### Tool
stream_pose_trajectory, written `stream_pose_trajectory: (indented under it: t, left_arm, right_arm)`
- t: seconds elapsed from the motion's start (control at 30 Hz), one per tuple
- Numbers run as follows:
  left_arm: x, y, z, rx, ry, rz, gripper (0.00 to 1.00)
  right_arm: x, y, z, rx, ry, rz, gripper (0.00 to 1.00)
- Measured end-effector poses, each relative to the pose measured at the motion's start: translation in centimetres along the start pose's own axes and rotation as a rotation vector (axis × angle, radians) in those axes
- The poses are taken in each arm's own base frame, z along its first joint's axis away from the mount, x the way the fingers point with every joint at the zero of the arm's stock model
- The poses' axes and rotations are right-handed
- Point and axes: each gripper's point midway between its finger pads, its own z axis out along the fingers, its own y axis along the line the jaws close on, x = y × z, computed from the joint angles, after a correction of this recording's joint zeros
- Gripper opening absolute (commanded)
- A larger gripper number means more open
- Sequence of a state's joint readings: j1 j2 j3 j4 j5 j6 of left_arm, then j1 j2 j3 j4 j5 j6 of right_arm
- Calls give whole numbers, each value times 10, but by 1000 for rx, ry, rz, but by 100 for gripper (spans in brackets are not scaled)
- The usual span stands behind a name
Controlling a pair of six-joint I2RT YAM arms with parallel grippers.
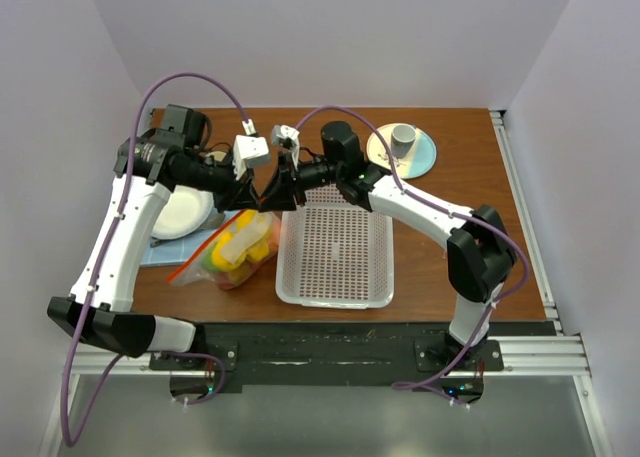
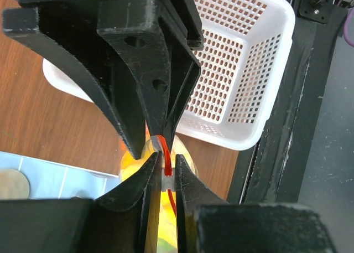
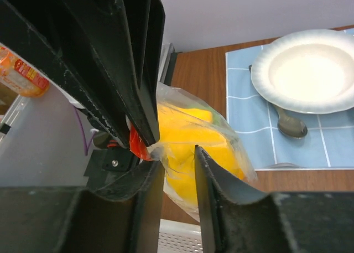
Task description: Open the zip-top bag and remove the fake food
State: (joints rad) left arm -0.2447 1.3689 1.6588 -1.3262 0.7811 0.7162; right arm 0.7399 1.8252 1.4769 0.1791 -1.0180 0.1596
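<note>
The clear zip-top bag (image 1: 225, 262) lies left of the basket, its top corner lifted to where both grippers meet. Yellow, orange and green fake food (image 1: 240, 245) fills it. My left gripper (image 1: 256, 191) is shut on the white slider of the orange-red zip strip (image 2: 167, 160); in the left wrist view its tips (image 2: 165, 173) pinch it. My right gripper (image 1: 281, 189) faces it, tip to tip. In the right wrist view its jaws (image 3: 178, 156) stand a little apart, with the bag's clear plastic (image 3: 221, 131) and yellow food (image 3: 182, 125) between them.
The white perforated basket (image 1: 335, 295) stands right of the bag. A plate (image 1: 425, 159) with a small grey cup (image 1: 403, 137) is at the back right. A white bowl (image 1: 180, 217) and a spoon (image 3: 290, 125) lie on a blue mat (image 3: 249, 125) at the left.
</note>
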Motion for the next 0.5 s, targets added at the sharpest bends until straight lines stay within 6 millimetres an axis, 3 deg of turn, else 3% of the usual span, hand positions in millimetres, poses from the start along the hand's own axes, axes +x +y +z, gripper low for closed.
stream_pose_trajectory:
  t: [0.1, 0.23, 0.5]
  left_arm:
    - [2, 2, 0, -7, 8, -1, 0]
    - [9, 7, 6, -15, 23, -5, 0]
    - [30, 28, 19, -93, 59, 22, 0]
  right_arm:
    - [2, 2, 2, -23, 0, 13, 0]
    - [6, -1, 3, -14, 6, 33, 0]
    - [17, -32, 0, 67, -3, 117, 0]
